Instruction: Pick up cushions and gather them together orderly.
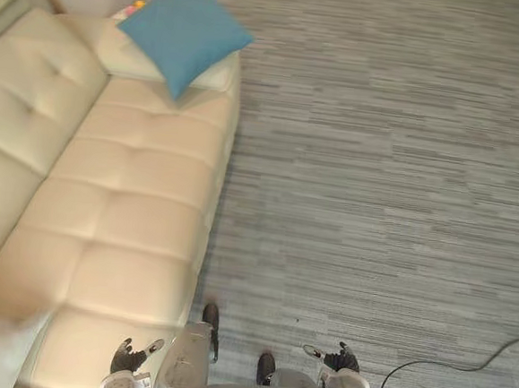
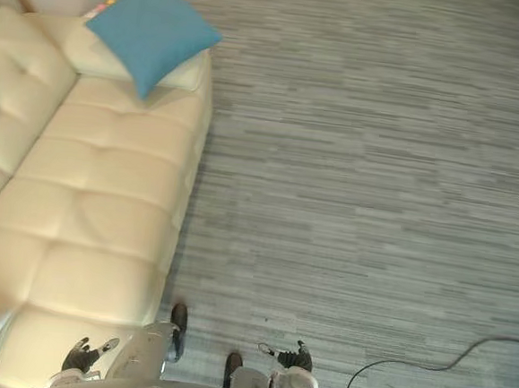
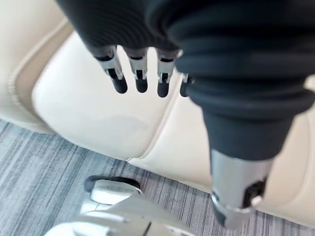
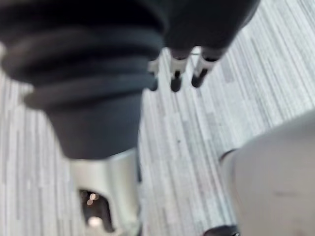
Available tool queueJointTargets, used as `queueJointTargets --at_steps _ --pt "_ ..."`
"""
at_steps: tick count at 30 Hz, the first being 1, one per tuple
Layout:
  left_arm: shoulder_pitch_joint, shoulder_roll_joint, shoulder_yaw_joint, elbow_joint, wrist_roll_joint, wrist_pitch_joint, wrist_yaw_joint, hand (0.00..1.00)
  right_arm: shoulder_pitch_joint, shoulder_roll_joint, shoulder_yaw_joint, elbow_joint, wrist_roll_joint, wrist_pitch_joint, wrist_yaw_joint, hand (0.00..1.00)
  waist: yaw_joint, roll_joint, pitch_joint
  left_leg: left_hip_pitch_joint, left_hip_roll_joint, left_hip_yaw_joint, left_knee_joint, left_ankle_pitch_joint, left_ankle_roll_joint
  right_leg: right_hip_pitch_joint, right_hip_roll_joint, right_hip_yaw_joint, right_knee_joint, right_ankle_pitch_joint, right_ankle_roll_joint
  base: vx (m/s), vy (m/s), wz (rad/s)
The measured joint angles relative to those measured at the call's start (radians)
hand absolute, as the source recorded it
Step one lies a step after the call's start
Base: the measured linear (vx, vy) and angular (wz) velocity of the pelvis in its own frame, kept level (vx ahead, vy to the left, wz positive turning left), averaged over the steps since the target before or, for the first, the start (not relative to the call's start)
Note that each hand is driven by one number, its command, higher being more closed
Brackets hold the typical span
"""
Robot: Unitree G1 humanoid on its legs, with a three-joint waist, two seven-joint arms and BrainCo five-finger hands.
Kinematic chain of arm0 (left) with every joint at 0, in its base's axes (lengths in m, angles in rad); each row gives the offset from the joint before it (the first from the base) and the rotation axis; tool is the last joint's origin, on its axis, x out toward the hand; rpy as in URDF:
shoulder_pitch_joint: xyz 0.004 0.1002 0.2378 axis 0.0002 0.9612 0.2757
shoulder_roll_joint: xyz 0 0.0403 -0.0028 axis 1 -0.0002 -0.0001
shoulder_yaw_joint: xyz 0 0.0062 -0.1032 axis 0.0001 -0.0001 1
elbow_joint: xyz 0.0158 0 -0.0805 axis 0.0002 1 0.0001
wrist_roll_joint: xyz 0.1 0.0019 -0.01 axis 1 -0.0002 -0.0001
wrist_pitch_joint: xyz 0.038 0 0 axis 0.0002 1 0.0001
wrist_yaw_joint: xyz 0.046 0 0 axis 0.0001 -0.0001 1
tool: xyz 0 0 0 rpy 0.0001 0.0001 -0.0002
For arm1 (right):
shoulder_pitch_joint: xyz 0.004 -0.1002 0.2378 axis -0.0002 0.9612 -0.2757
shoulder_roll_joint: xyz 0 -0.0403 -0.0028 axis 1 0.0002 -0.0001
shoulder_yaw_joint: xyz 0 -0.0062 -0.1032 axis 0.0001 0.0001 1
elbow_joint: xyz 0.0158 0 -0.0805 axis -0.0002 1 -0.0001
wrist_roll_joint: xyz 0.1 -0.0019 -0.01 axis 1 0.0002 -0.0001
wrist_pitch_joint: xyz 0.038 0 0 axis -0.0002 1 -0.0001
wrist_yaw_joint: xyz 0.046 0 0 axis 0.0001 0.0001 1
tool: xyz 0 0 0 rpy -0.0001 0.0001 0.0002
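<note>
Both hands are empty with fingers loose: left hand (image 1: 127, 356) over the near end of the cream sofa (image 1: 122, 228), right hand (image 1: 341, 356) above the grey striped carpet (image 1: 378, 167). The blue cushion (image 1: 184, 28) sits well away at the sofa's far end, on what looks like the cream armrest (image 1: 124, 58). I'd guess the cushions still aren't gathered, and nothing's in hand yet.

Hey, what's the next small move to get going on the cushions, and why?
Probably walk forward along the sofa toward the blue cushion, which lies on the cream armrest at its far end. The left hand and right hand both hang open and empty, well short of it.
</note>
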Motion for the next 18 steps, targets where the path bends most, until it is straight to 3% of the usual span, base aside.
queueJointTargets --at_steps 2,3,5,7,9,11,12,13,14,15,16,17,18 --pt "0.003 0.010 -0.024 0.006 0.001 0.003 0.000 0.00 -0.001 -0.006 0.001 -0.002 0.000 -0.001 0.002 0.00 -0.028 0.004 0.001 0.055 -0.011 0.004 0.032 -0.053 0.028 -0.055 -0.025 -0.022 0.217 0.069 0.071 0.39 0.163 -0.09" --pt "0.001 0.011 -0.027 0.003 0.002 0.008 0.000 0.00 -0.004 -0.006 0.001 -0.007 0.000 -0.001 0.005 0.00 -0.035 0.009 0.004 0.096 -0.012 0.010 0.044 -0.089 0.038 -0.079 -0.053 -0.065 0.320 0.090 0.043 0.47 0.138 -0.08" --pt "-0.007 0.008 -0.029 -0.003 0.001 0.013 0.001 0.00 -0.008 -0.009 0.001 -0.015 -0.001 -0.002 0.010 0.00 -0.034 0.020 0.007 0.188 -0.008 0.012 0.026 -0.150 0.045 -0.126 -0.120 -0.203 0.391 0.059 -0.063 0.48 0.087 -0.20" --pt "-0.014 0.012 -0.037 -0.001 0.000 0.016 0.000 0.00 -0.016 -0.012 0.001 -0.023 -0.001 -0.005 0.010 0.00 -0.045 0.023 0.009 0.261 0.006 0.014 -0.007 -0.174 0.034 -0.178 -0.144 -0.305 0.321 0.011 -0.093 0.51 0.011 -0.06" --pt "-0.021 0.010 -0.046 0.000 0.000 0.018 0.001 0.00 -0.030 -0.024 0.000 -0.020 -0.001 -0.005 0.010 0.00 -0.064 0.034 0.015 0.325 0.025 0.017 -0.063 -0.182 0.025 -0.225 -0.133 -0.368 0.152 0.008 -0.104 0.50 -0.041 0.10" --pt "-0.053 0.007 -0.075 0.006 0.001 0.018 0.001 0.00 -0.048 -0.040 -0.003 -0.018 0.004 -0.005 0.010 0.00 -0.089 0.060 0.031 0.405 0.051 0.009 -0.158 -0.167 0.000 -0.265 -0.068 -0.382 -0.259 0.149 -0.105 0.63 -0.106 0.25" --pt "-0.068 0.006 -0.078 0.014 0.001 0.018 0.000 0.00 -0.051 -0.041 -0.008 -0.014 0.006 -0.005 0.010 0.00 -0.101 0.057 0.039 0.438 0.054 -0.005 -0.185 -0.164 -0.006 -0.267 -0.052 -0.367 -0.418 0.238 -0.099 0.74 -0.180 0.44" --pt "-0.080 0.006 -0.082 0.021 0.002 0.018 0.001 0.00 -0.057 -0.041 -0.009 -0.003 0.009 -0.004 0.009 0.00 -0.112 0.047 0.042 0.469 0.047 -0.026 -0.198 -0.165 -0.014 -0.265 -0.046 -0.332 -0.525 0.313 -0.088 0.65 -0.224 0.53" --pt "-0.088 0.010 -0.085 0.033 0.003 0.017 0.000 0.00 -0.059 -0.042 -0.009 0.011 0.011 -0.003 0.011 0.00 -0.116 0.027 0.039 0.506 0.036 -0.060 -0.199 -0.173 -0.039 -0.257 -0.049 -0.284 -0.559 0.394 -0.118 0.68 -0.239 0.45" --pt "-0.094 -0.001 -0.084 0.038 0.004 0.016 0.000 0.00 -0.063 -0.043 -0.015 0.011 0.009 -0.002 0.011 0.00 -0.119 0.033 0.037 0.526 0.049 -0.087 -0.188 -0.177 -0.045 -0.254 -0.044 -0.272 -0.521 0.486 -0.146 0.69 -0.273 0.42" --pt "-0.111 -0.032 -0.081 0.051 0.021 0.015 -0.001 0.00 -0.072 -0.059 -0.025 0.009 0.010 -0.008 0.011 0.00 -0.119 0.081 0.044 0.530 0.091 -0.123 -0.141 -0.163 -0.065 -0.265 -0.024 -0.287 -0.421 0.469 -0.177 0.68 -0.277 0.23" --pt "-0.115 -0.060 -0.070 0.054 0.022 0.014 -0.001 0.00 -0.087 -0.073 -0.042 0.014 0.007 -0.005 0.010 0.00 -0.115 0.117 0.048 0.514 0.127 -0.147 -0.059 -0.131 -0.084 -0.259 -0.001 -0.308 -0.354 0.410 -0.198 0.65 -0.276 0.14" --pt "-0.114 -0.078 -0.045 0.055 0.023 0.011 0.000 0.00 -0.090 -0.075 -0.047 0.013 0.007 -0.001 0.011 0.00 -0.108 0.126 0.049 0.473 0.145 -0.171 0.067 -0.073 -0.083 -0.247 0.007 -0.322 -0.303 0.353 -0.201 0.62 -0.260 0.09"
